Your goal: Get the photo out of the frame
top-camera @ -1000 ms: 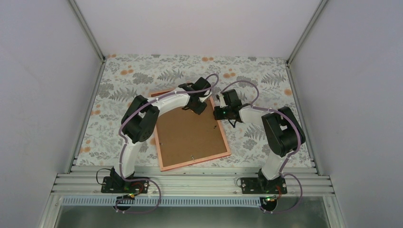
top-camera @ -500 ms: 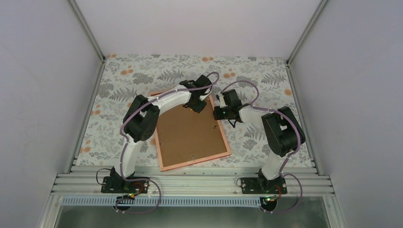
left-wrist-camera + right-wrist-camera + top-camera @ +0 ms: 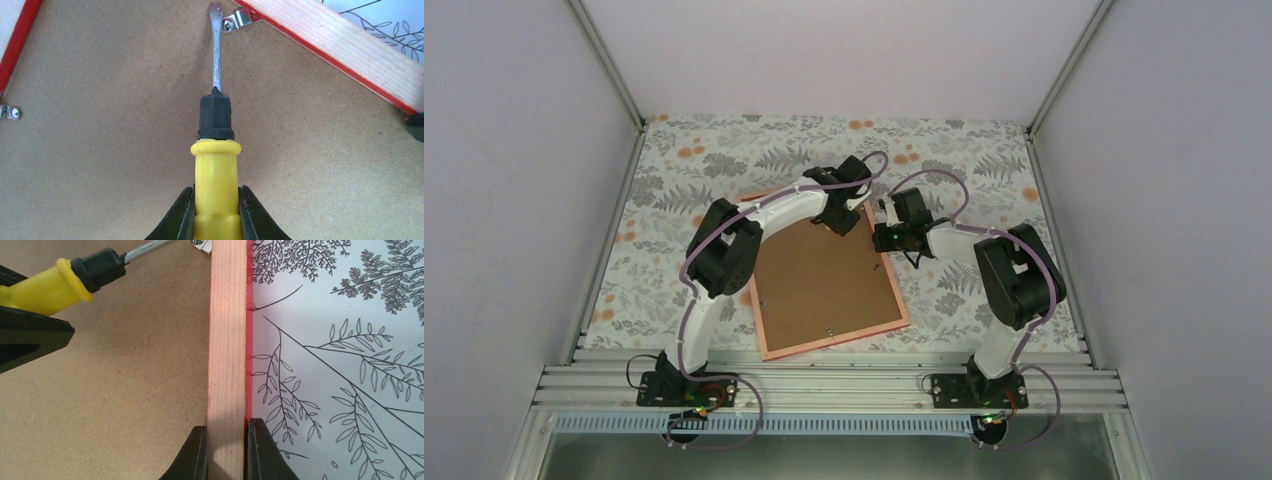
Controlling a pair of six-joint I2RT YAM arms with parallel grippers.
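Frame (image 3: 829, 280) face down on floral table (image 3: 674, 170), brown board up, pale wood rim edged red. Right gripper (image 3: 226, 450) pinches its right rail, fingers narrow. Left gripper (image 3: 216, 210) clamps yellow screwdriver (image 3: 216, 165), tip just beside metal clip (image 3: 235, 21) on that rail.

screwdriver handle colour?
Yellow screwdriver handle, black collar, in the left tool; clearest in the left wrist view.

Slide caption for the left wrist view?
Left gripper holds yellow-handled screwdriver, tip at a silver metal clip on the red-edged wooden frame.
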